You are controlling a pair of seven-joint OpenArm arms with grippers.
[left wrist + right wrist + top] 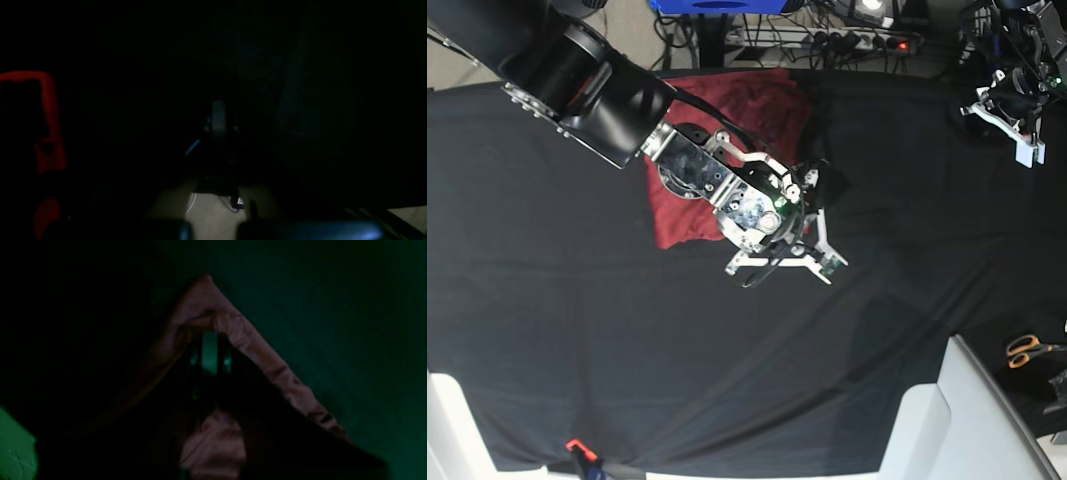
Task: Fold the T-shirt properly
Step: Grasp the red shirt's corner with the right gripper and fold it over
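The T-shirt (727,130) is a dark red bunched patch on the black cloth at the back middle of the base view. My right gripper (819,186) is at the shirt's right edge. In the dim right wrist view, its fingers (196,350) sit under a peaked fold of the T-shirt (233,326), and the right gripper (210,340) is shut on that cloth. My left gripper (1025,148) hangs at the far right back, well away from the shirt, with nothing in it. The left wrist view is nearly black, and its two fingers show only dimly.
The black cloth (577,330) covers the table. Orange-handled scissors (1027,348) lie at the right edge. White bins (967,420) stand at the front right. A power strip and cables (867,40) run along the back. A small orange clip (577,447) sits at the front edge.
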